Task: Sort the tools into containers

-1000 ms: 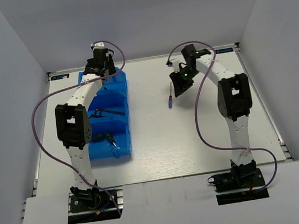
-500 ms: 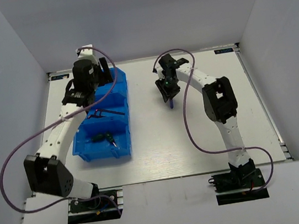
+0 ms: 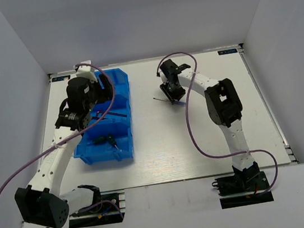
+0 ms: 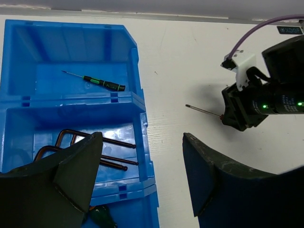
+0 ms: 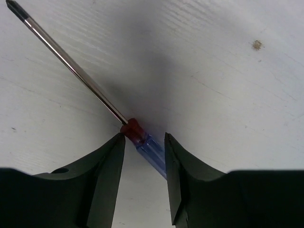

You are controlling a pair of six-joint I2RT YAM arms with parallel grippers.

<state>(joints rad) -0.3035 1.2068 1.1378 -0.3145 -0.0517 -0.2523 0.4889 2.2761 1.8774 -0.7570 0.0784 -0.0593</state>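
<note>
Three joined blue containers (image 3: 126, 95) (image 4: 71, 42) stand at the left of the table. The far one holds a slim dark screwdriver (image 4: 97, 81), the middle one reddish-brown hex keys (image 3: 109, 113) (image 4: 95, 147), the near one green-handled screwdrivers (image 3: 109, 140) (image 4: 102, 216). My left gripper (image 3: 105, 89) (image 4: 141, 142) hangs open and empty above the middle bin's right rim. On the table lies the blue-handled screwdriver (image 3: 179, 102) (image 5: 152, 149) (image 4: 202, 110), shaft pointing left. My right gripper (image 3: 173, 93) (image 5: 143, 142) (image 4: 227, 114) is open, its jaws straddling the handle near the red collar.
The white table (image 3: 162, 146) is boxed in by grey walls at the back and both sides. Purple cables (image 3: 197, 136) loop off both arms. The left arm's elbow (image 3: 37, 205) hangs out past the table's near left corner.
The left arm pulled back from the far bin and its elbow swung out left. The right gripper came down over the blue screwdriver, which now lies crosswise instead of lengthwise.
</note>
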